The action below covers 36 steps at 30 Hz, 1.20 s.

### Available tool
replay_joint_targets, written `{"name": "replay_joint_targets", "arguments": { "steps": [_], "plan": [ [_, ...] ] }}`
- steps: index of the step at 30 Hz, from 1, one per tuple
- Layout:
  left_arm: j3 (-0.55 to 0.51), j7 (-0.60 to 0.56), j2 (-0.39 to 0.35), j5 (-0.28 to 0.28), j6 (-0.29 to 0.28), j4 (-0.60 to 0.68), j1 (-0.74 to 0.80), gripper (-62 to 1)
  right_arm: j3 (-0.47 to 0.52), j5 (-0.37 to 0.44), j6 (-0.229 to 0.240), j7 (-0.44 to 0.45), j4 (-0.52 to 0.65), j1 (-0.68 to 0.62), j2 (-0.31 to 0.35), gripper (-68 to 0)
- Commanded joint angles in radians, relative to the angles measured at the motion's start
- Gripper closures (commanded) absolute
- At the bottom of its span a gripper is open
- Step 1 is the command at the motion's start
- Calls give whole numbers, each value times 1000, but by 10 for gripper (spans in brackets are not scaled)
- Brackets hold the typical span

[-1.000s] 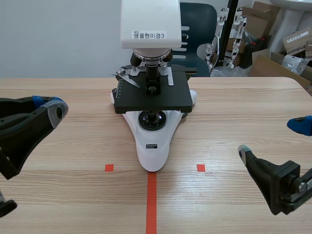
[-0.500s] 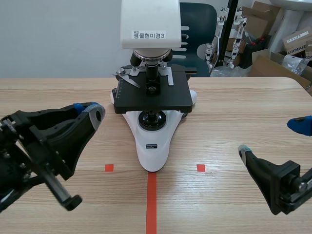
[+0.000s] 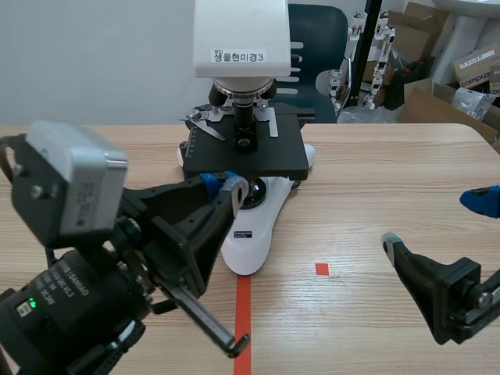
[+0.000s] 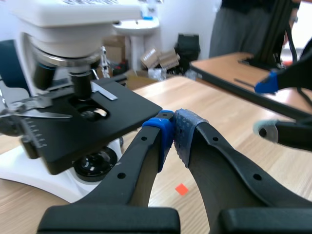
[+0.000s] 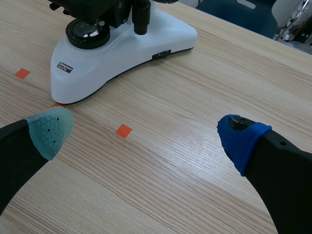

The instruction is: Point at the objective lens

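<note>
Objective lens (image 3: pixel 244 117): far centre, under head of microscope (image 3: pixel 241 39), above black stage (image 3: pixel 273 152). Left gripper (image 3: pixel 224 183): fingers pressed together, empty, by stage's near edge, probably short of touching. Right gripper (image 5: pixel 145 134): spread wide, empty, near right. Step: approach. Next: lift tip over stage, aim at lens.
</note>
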Motion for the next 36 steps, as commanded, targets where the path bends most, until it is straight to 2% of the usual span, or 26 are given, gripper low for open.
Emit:
{"name": "replay_joint_targets", "arguments": {
  "steps": [1,8,11,16,19,24,26,30,34,36],
  "plan": [
    [11,13,16,-2,0,-5,-30,-25,7,4,0,8,14,6,13,-679],
    [63,29,36,-37,61,-130,-132,-25,7,4,0,8,14,6,13,-679],
    [73,0,36,-60,63,-177,-167,-25,7,4,0,8,14,6,13,-679],
    [71,-17,35,-113,131,-226,-219,-25,7,3,0,8,14,6,13,-679],
    [71,-12,36,-122,129,-234,-241,-25,7,4,0,8,14,6,13,-679],
    [73,-8,35,-195,129,-234,-264,-25,7,4,0,8,14,6,13,-679],
    [73,-10,35,-207,129,-234,-264,-25,7,4,0,8,14,6,13,-679],
    [73,-46,36,-266,129,-235,-264,-25,7,4,0,8,14,6,13,-679],
    [73,-51,36,-277,126,-238,-264,-25,7,4,0,8,14,6,13,-679],
    [73,-65,36,-281,106,-250,-264,-25,7,4,0,8,14,6,13,-679]
  ]
}}
